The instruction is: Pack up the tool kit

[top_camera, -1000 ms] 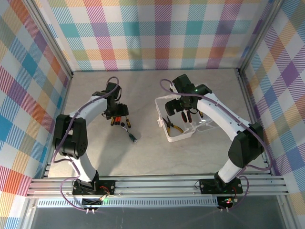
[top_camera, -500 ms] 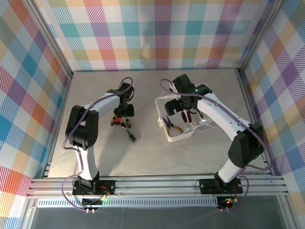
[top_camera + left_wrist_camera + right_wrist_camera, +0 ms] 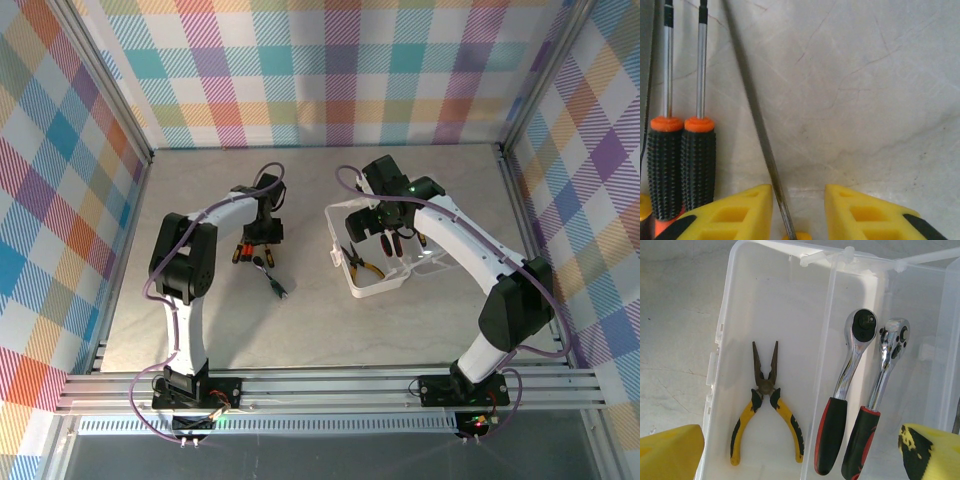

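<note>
Marbled table (image 3: 330,330), arms bolted at the near edge.

Tool case (image 3: 374,290): translucent white plastic, lying open right of centre. Thin-walled, so light and likely to skate if nudged; best steadied by its rim or handle.

Inside the case: two chrome ratchets (image 3: 855,365) with red-and-black grips, side by side in one compartment. They look dense and the heads slick; the rubber handles are the place to hold. Yellow-handled needle-nose pliers (image 3: 766,405) are in the next compartment, open and lying flat.

Right gripper (image 3: 800,455) hangs over the case, jaws spread wide, holding nothing.

Left of the case, well apart from it, lie the screwdrivers (image 3: 699,170): black knurled handles, orange collars, steel shanks. Stiff, light, round, so they may roll.

Left gripper (image 3: 799,212) is low on the table, its yellow fingers (image 3: 735,212) straddling one thin bare shaft (image 3: 756,115) just above an orange collar. The jaws stand narrow with a gap showing, not yet pinching. A smooth steel rod that thin may pivot or slip; a grip near the collar or on the knurled handle looks safer.

A small dark tool (image 3: 279,290) lies nearer the arms, too small to name.
</note>
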Controlling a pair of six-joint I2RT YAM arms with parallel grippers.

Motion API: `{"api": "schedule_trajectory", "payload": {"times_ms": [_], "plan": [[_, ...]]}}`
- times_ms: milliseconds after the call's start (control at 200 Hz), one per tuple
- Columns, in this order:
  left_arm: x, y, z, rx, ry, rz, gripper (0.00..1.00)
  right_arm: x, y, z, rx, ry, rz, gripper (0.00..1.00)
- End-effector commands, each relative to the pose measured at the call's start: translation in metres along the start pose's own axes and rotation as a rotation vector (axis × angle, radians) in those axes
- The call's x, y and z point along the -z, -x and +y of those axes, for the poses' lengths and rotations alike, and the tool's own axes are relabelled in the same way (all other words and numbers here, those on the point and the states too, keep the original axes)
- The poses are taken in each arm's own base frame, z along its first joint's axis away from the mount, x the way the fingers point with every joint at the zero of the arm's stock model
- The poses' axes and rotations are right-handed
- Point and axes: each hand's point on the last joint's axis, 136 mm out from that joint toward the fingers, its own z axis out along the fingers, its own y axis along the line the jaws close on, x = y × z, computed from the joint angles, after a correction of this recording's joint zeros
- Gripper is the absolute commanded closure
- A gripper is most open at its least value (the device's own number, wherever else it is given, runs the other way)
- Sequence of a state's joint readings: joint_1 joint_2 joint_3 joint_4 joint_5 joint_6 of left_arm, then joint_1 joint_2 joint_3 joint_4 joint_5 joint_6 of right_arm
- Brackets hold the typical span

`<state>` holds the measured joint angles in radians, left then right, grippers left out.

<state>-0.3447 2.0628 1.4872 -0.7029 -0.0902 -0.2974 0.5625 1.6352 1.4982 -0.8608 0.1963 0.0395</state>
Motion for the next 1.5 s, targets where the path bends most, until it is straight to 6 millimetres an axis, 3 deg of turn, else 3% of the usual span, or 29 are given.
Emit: {"api": "schedule_trajectory", "payload": {"times_ms": [0, 80, 375, 535, 655, 840, 1135, 1290, 1495], "plan": [[-0.014, -0.006, -0.002, -0.011, 0.004, 0.043, 0.71, 0.004, 0.001, 0.004, 0.013, 0.021, -0.006, 0.01], [-0.016, -0.006, -0.005, -0.012, -0.011, 0.049, 0.81, 0.003, 0.002, 0.004, 0.014, 0.022, -0.005, 0.01], [-0.020, -0.010, -0.014, -0.025, -0.058, 0.064, 1.00, 0.005, 0.003, 0.005, 0.015, 0.027, -0.002, 0.01], [-0.011, -0.008, -0.020, -0.026, -0.098, 0.051, 1.00, 0.008, 0.004, 0.005, 0.015, 0.029, -0.005, 0.01], [0.015, -0.002, -0.029, -0.027, -0.156, 0.012, 1.00, 0.014, 0.005, 0.007, 0.012, 0.046, -0.018, 0.01], [0.078, 0.015, -0.051, -0.025, -0.319, -0.092, 1.00, 0.023, 0.008, 0.019, -0.001, 0.117, -0.047, 0.01], [0.165, 0.023, -0.123, 0.003, -0.789, -0.178, 1.00, 0.040, 0.028, 0.062, -0.048, 0.380, -0.148, 0.01], [0.194, 0.025, -0.151, 0.002, -0.920, -0.223, 1.00, 0.044, 0.048, 0.091, -0.075, 0.503, -0.231, 0.01], [0.213, 0.022, -0.175, -0.031, -0.997, -0.234, 1.00, 0.021, 0.060, 0.097, -0.154, 0.494, -0.225, 0.13]]}}
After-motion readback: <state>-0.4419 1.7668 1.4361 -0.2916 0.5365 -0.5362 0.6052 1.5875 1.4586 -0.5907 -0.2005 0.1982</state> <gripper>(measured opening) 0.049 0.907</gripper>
